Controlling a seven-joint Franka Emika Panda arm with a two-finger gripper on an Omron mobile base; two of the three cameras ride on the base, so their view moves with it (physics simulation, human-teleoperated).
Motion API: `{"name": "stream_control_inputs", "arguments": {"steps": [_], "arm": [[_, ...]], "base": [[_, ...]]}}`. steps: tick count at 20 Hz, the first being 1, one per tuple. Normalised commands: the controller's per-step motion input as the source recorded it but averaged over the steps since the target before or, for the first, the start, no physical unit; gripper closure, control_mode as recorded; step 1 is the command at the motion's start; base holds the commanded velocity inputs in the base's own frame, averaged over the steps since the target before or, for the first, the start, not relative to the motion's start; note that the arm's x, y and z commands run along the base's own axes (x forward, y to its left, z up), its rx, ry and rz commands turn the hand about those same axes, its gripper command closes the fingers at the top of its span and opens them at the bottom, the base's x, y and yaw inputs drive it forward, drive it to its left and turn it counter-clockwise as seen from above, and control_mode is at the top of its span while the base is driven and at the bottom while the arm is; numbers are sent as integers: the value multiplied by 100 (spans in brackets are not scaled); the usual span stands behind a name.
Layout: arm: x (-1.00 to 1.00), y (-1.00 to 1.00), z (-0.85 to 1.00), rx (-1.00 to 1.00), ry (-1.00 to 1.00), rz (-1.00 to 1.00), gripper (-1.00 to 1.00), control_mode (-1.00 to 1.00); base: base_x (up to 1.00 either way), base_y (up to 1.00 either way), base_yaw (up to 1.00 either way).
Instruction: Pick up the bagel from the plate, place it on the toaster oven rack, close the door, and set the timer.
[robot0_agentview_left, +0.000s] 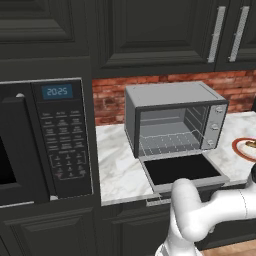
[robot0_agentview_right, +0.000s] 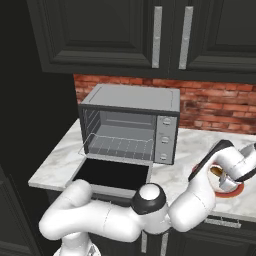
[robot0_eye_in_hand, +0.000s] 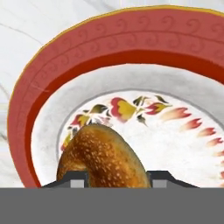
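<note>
One bagel (robot0_eye_in_hand: 101, 157), a golden-brown ring with a speckled, seeded crust, lies on the single round plate (robot0_eye_in_hand: 39, 105), a glossy white dish with a broad red-orange rim edged in yellow, faint scrollwork in the red band and a painted wreath of red, yellow and dark leaf shapes around its centre. In the hand view the two dark finger tips of the gripper (robot0_eye_in_hand: 114, 178) stand apart, one at each side of the bagel, close against its crust; whether they press on it cannot be told. The plate sits near the right end of the counter (robot0_agentview_right: 60, 155), a pale marble slab with grey veins, well apart from the toaster oven (robot0_agentview_right: 131, 100), one boxy grey metal unit standing toward the back of the counter's middle. Three round knobs run down its right panel. Its door (robot0_agentview_right: 114, 174), a dark glass pane in a grey frame, hangs fully down and flat over the counter's front edge, and the toaster oven rack (robot0_agentview_right: 122, 146), a thin silver wire grid, spans the open cavity. A red brick wall (robot0_agentview_right: 215, 102) runs behind the counter, dark panelled cabinets hang above with long silver handles, and a black built-in microwave (robot0_agentview_left: 45, 142) with a keypad stands at the left.
</note>
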Motion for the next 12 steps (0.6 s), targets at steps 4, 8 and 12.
{"name": "stream_control_inputs", "arguments": {"steps": [4,8,12], "arm": [[-21,11,19,11,-19,0,100,-100],[-35,14,47,10,-23,0,100,-100],[-53,35,82,7,-23,0,100,-100]], "base": [[0,0,0],[0,0,0],[0,0,0]]}}
